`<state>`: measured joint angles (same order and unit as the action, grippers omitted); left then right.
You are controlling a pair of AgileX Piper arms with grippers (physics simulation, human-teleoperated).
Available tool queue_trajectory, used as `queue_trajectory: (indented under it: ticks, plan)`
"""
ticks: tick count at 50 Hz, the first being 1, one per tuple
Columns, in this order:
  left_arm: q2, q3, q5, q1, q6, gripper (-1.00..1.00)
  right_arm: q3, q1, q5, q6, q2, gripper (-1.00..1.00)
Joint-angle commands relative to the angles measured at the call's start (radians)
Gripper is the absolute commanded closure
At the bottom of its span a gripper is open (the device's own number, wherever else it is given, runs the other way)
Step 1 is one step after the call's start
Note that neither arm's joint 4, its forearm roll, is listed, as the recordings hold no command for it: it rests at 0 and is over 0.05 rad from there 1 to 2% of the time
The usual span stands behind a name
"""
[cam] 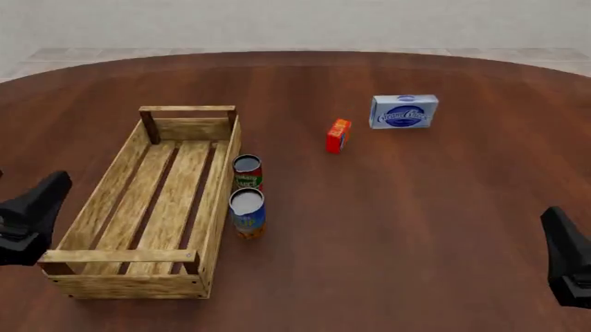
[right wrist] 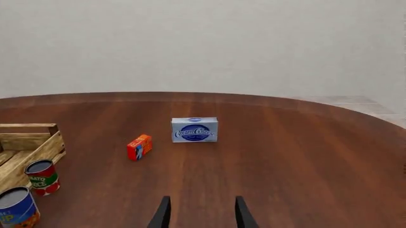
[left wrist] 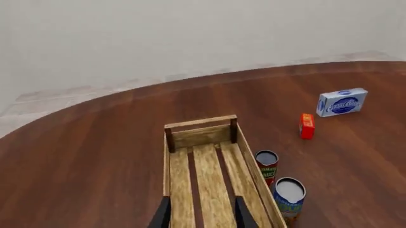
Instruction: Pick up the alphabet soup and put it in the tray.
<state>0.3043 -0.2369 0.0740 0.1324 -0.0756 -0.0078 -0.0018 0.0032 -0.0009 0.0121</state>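
- Two grippers sit at the near corners of the front view, both low and well apart from every object.
- Left gripper (cam: 32, 214): dark body at the left edge, just beside the tray's near left corner. In its wrist view the fingers (left wrist: 163, 214) stand apart with nothing between them, over the tray's slats.
- Tray (cam: 220, 200): light-wood crate, slatted bottom, low plank sides, long axis running away from the arms. Nothing inside. Open table on its left side and beyond its far end.
- Alphabet soup (cam: 248, 213): upright on the table, just outside the tray's right wall, near that wall's middle. Blue label, yellow-orange markings, silver top.
- Red-and-green can (cam: 246, 172): upright, directly behind the soup, very close to it, also against the tray wall.
- Small orange box (cam: 338, 135) and blue-and-white box (cam: 403, 111): farther back and right, well apart from the cans.
- Wide bare wood right of the soup.
- Right gripper (cam: 565, 259): at the right edge; wrist view shows fingers (right wrist: 242, 214) spread, holding nothing.
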Motion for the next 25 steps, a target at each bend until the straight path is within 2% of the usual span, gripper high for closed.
queue_trajectory:
  ticks: [1,5,6,7,9,14,16,18,20,22,23,24,25]
  plan:
    - [0.307,-0.349,0.189,0.155,-0.121,-1.0,0.0,0.002,0.0,0.001,-0.002,-1.0]
    - [0.416,-0.47,0.273,0.186,-0.185,-1.0,0.0,0.002,0.0,0.001,-0.002,-1.0]
    - [0.484,-0.53,0.318,0.21,-0.182,-1.0,0.0,0.001,0.0,0.001,-0.002,-1.0]
    - [0.508,-0.55,0.338,0.218,-0.178,-1.0,0.0,0.001,0.0,0.001,-0.002,-1.0]
    - [0.546,-0.59,0.374,0.244,-0.241,-1.0,0.0,0.001,0.0,0.001,-0.002,-1.0]
    - [0.654,-0.769,0.504,0.285,-0.284,-1.0,0.0,0.002,0.0,0.001,-0.002,-1.0]
    - [0.68,-0.798,0.534,0.294,-0.307,-1.0,0.0,0.001,0.0,0.001,-0.002,-1.0]
    - [0.724,-0.85,0.583,0.317,-0.289,-1.0,0.0,0.001,0.0,0.001,-0.002,-1.0]
    - [0.75,-0.866,0.615,0.336,-0.31,-1.0,0.0,0.001,0.0,0.001,-0.002,-1.0]
    - [0.764,-0.881,0.636,0.34,-0.357,-1.0,0.0,0.002,0.0,0.001,-0.002,-1.0]
    - [0.781,-0.908,0.665,0.33,-0.403,-1.0,0.0,0.002,0.0,0.001,-0.002,-1.0]
    - [0.781,-0.909,0.665,0.33,-0.403,-1.0,0.0,0.002,0.0,0.001,-0.002,-1.0]
    - [0.792,-0.933,0.691,0.336,-0.436,-1.0,0.0,0.002,0.0,0.001,-0.002,-1.0]
